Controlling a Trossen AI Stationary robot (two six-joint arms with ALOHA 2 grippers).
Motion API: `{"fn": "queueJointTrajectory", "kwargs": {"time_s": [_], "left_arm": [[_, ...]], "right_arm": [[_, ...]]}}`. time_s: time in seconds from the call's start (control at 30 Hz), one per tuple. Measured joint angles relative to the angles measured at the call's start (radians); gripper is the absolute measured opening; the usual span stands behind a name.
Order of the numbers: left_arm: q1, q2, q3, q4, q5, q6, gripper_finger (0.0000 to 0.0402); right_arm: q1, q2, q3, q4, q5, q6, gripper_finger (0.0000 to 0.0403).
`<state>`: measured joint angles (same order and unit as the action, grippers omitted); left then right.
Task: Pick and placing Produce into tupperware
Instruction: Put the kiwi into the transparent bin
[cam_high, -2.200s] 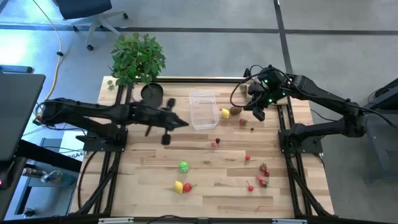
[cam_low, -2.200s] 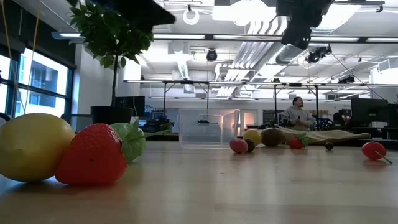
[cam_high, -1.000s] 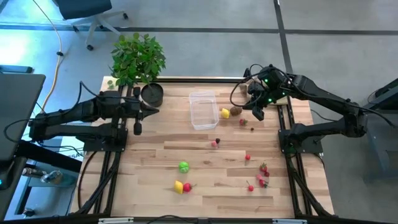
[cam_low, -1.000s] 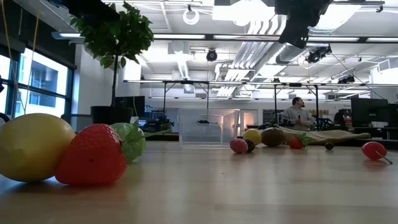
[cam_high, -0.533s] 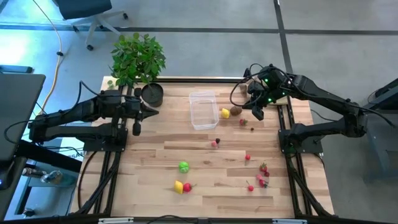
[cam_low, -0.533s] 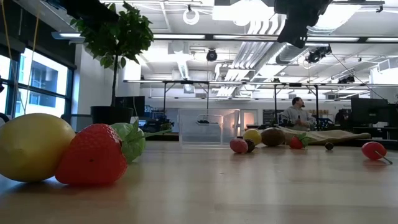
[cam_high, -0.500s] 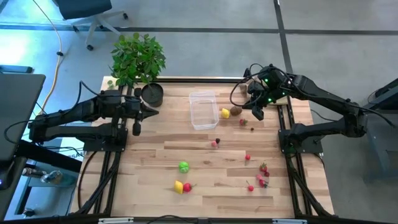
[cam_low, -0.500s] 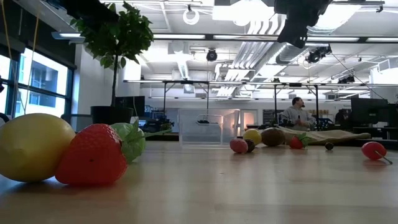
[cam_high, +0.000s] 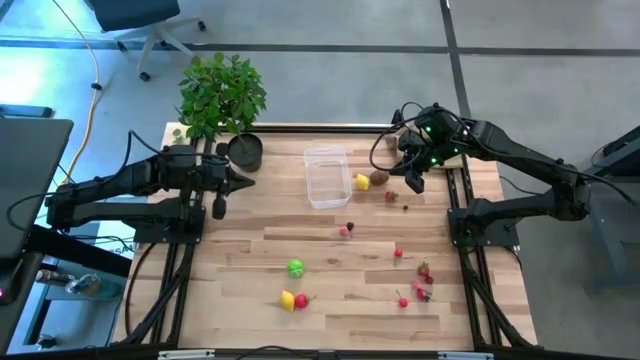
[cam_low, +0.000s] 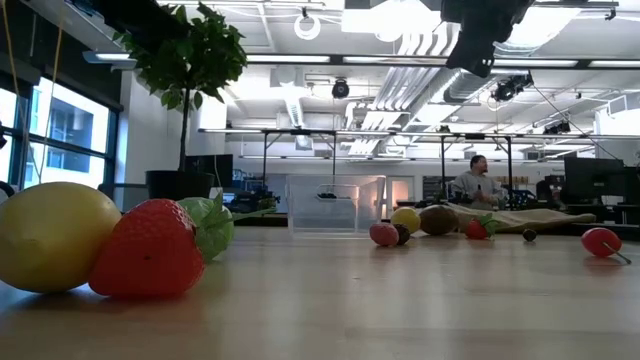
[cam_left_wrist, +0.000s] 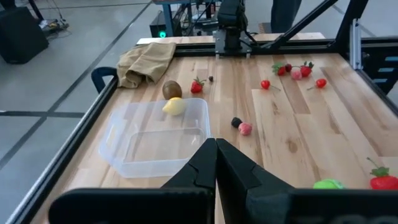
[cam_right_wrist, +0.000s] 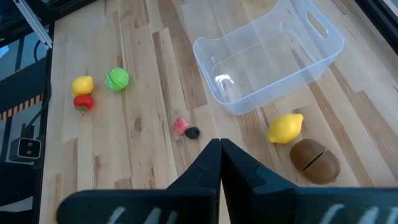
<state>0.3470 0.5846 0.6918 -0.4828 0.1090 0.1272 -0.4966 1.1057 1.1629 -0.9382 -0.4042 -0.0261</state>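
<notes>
**Both my end effectors closed and empty, tupperware empty**

My left end effector (cam_high: 240, 181) hangs over the counter's (cam_high: 330, 310) left side, near the black pot (cam_high: 244, 151), its fingers (cam_left_wrist: 202, 163) pressed together on nothing. My right end effector (cam_high: 414, 182) is raised at the far right corner, fingers (cam_right_wrist: 214, 163) likewise together and empty.

The tupperware (cam_high: 326, 177) sits toward the back of the counter, between my arms. My right wrist view looks into it and shows bare plastic; the low view only sees its clear wall (cam_low: 336, 207). Just beside it lie a yellow lemon (cam_right_wrist: 285, 127) and a brown kiwi (cam_right_wrist: 314, 157).

My left wrist view and the low view show the tan paper bag (cam_left_wrist: 145, 61) crumpled at the far corner. The low view alone puts another lemon (cam_low: 52, 236) and a strawberry (cam_low: 148, 250) close up; from above they are a small pair (cam_high: 293, 300) near the front edge, with a green round one (cam_high: 295, 267) nearby. Red berries (cam_high: 421, 282) scatter along the right.

The counter is pale wooden planks in a black frame. Beyond it, a leafy plant (cam_high: 220, 92), an open hall with ceiling pipes, and a person (cam_low: 478, 181) at a distant desk.
</notes>
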Motion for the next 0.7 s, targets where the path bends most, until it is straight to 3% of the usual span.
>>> {"fn": "queueJointTrajectory", "kwargs": {"time_s": [0.47,0.7], "left_arm": [[0.0,0.0,0.0,0.0,0.03,-0.002,0.0001],[0.0,0.0,0.0,0.001,0.03,-0.002,0.0001]], "right_arm": [[0.0,0.0,0.0,-0.006,-0.01,-0.001,0.0],[0.0,0.0,-0.001,-0.091,-0.017,-0.061,0.0]]}}
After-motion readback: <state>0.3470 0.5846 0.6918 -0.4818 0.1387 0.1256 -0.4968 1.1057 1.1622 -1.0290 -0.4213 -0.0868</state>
